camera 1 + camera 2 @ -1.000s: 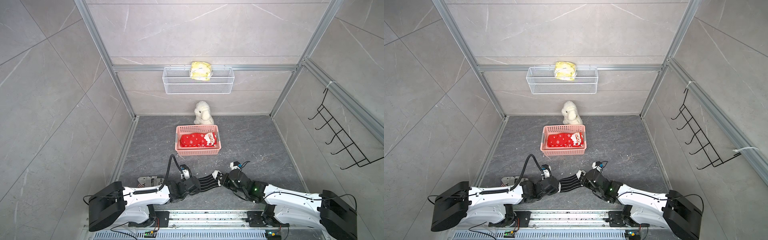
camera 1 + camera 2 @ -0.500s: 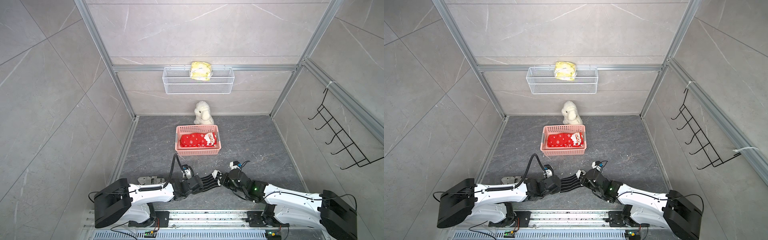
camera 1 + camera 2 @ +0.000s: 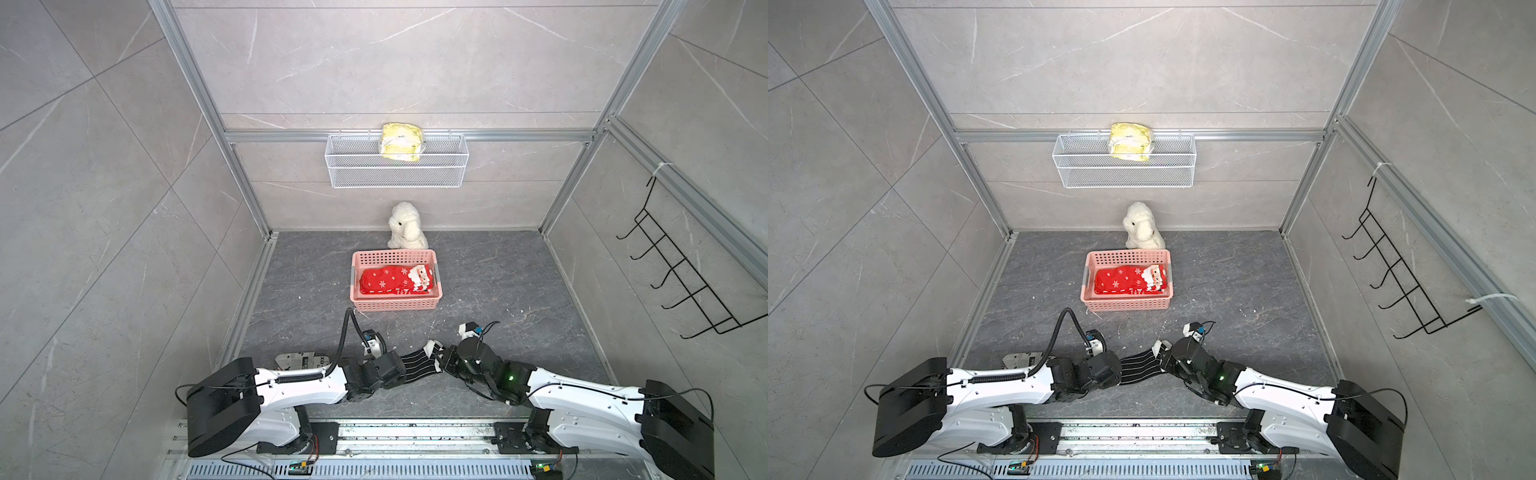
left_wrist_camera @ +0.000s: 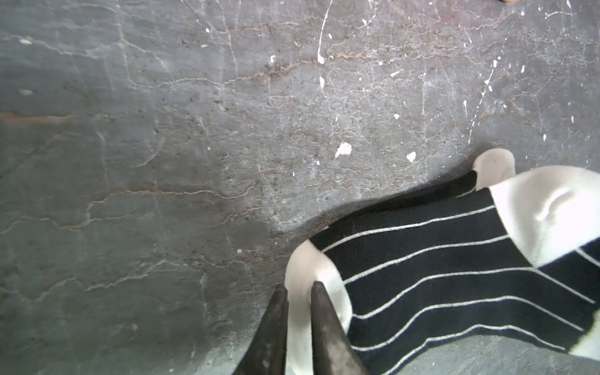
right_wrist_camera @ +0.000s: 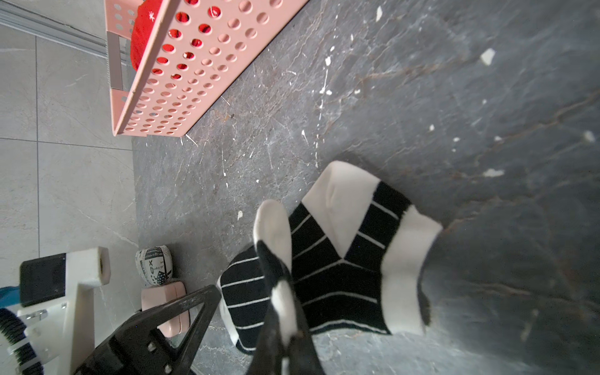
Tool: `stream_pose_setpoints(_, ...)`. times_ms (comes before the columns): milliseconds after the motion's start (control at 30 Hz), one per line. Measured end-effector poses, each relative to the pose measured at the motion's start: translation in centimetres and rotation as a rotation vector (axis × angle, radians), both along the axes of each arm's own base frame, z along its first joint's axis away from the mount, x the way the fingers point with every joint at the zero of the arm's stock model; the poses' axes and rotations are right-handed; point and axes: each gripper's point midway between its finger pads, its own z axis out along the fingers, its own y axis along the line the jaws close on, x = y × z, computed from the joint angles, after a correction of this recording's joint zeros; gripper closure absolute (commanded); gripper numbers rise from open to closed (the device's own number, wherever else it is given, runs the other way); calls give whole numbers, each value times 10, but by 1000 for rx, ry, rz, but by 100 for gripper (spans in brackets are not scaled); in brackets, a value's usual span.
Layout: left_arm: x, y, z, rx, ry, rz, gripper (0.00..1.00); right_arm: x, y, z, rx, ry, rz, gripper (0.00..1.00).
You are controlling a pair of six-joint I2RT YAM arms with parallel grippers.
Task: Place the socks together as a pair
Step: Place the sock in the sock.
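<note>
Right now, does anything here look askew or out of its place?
Yes. The two black striped socks in front of the pink basket lie one on top of the other, slightly offset, white ends not matching, so the pair looks askew. A printed fabric piece, perhaps a sock, lies alone by the left arm, apart from the rest.

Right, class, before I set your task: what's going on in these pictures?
Two robot arms are working on the black striped socks at the front of the dark floor. The right end effector is shut on one end of them. The left end effector has its fingers either side of a white tip at the other end, close together; whether it grips yet is unclear. In the pink basket lie red snowflake socks, with a white plush toy behind it.
</note>
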Motion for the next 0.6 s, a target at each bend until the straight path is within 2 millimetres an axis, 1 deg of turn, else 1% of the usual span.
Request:
stream_pose_setpoints(100, 0, -1, 0, -6, 1, -1, 79, -1, 1, 0, 3, 4, 6, 100)
stream_pose_setpoints(200, 0, -1, -1, -3, 2, -2, 81, -1, 1, 0, 3, 4, 6, 100)
stream_pose_setpoints(233, 0, -1, -2, -1, 3, -2, 83, -1, 1, 0, 3, 4, 6, 100)
stream_pose_setpoints(300, 0, -2, -3, 3, 5, -4, 91, -1, 1, 0, 3, 4, 6, 100)
stream_pose_setpoints(367, -1, -2, -4, 4, 9, -7, 93, -1, 1, 0, 3, 3, 7, 100)
stream_pose_setpoints(433, -1, -3, -5, 2, 13, -10, 100, -1, 2, 1, 6, 1, 12, 100)
stream_pose_setpoints(533, -2, -3, -4, 4, 16, -18, 100, -1, 5, 9, 14, -14, 28, 100)
stream_pose_setpoints(600, -2, -4, -1, -2, 10, -24, 100, 0, 8, 18, 29, -32, 39, 100)
